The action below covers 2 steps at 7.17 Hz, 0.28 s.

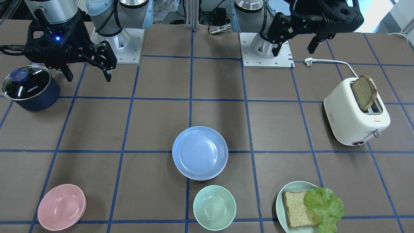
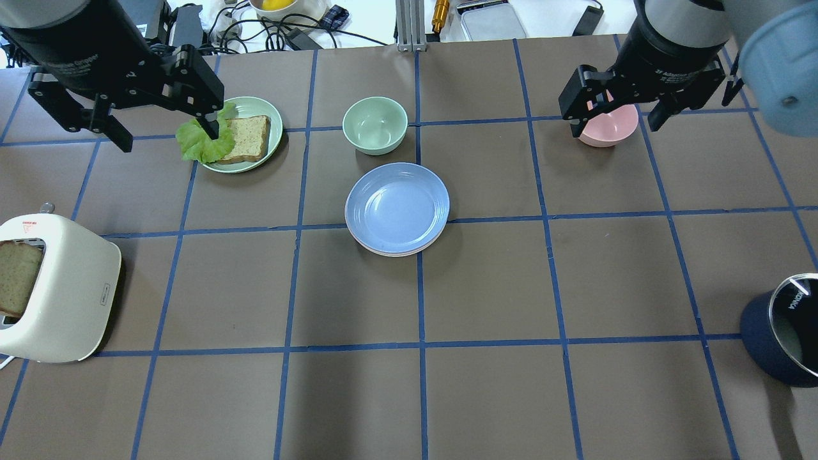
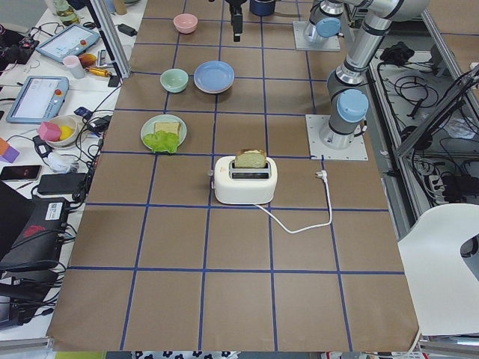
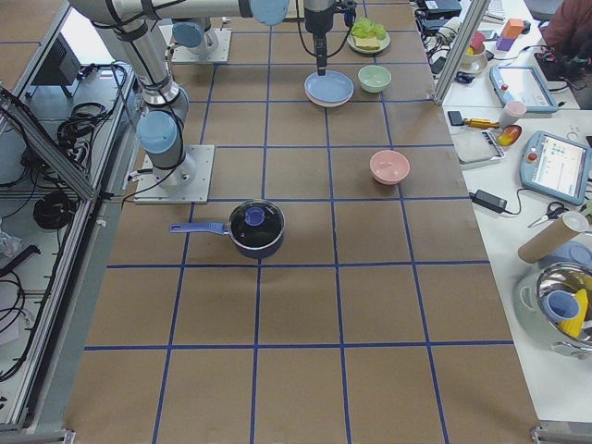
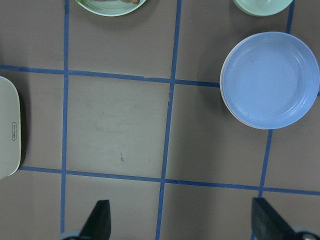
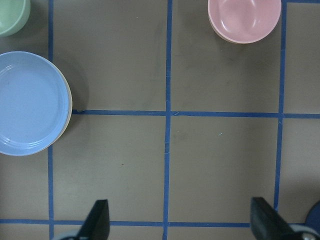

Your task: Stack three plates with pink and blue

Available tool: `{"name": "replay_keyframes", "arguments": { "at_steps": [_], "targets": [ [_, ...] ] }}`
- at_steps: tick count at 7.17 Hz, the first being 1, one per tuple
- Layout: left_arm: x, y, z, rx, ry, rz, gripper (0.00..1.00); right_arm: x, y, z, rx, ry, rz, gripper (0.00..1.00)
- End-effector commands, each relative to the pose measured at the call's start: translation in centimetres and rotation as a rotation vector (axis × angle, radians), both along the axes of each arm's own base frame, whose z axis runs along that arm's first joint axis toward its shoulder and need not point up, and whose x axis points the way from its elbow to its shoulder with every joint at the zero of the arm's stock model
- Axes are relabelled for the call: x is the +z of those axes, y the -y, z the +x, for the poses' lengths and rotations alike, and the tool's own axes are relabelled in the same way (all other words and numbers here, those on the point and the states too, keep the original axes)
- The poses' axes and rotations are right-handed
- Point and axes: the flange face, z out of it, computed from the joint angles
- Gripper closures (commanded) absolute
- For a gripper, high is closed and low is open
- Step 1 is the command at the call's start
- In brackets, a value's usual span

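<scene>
The light blue plate (image 1: 200, 152) lies on top of a stack at the table's middle; it also shows in the overhead view (image 2: 397, 207) and in both wrist views (image 5: 270, 79) (image 6: 31, 102). Thin pale rims of plates under it (image 2: 396, 253) peek out at its edge; I cannot tell their colours apart. My left gripper (image 2: 165, 131) (image 1: 296, 47) (image 5: 182, 222) is open and empty, held high above the table between the toaster and the blue plate. My right gripper (image 2: 613, 116) (image 1: 88, 76) (image 6: 181, 222) is open and empty, held high between the blue plate and the pot.
A pale green plate with bread and lettuce (image 2: 265, 137), a mint bowl (image 2: 374, 124) and a pink bowl (image 2: 617, 131) stand on the far side. A cream toaster with bread (image 2: 57, 287) is at the left, a dark blue lidded pot (image 2: 783, 338) at the right.
</scene>
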Motion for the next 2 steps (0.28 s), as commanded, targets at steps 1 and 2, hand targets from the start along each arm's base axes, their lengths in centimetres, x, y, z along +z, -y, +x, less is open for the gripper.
{"name": "replay_keyframes", "arguments": {
  "at_steps": [1, 2],
  "targets": [
    [-0.5, 0.5, 0.7, 0.019, -0.003, 0.05, 0.0, 0.1, -0.1, 0.2, -0.005, 0.016, 0.002, 0.0],
    [-4.0, 3.4, 1.5, 0.034, 0.004, 0.045, 0.0, -0.1, -0.2, 0.2, -0.004, 0.016, 0.005, 0.0]
  ]
}}
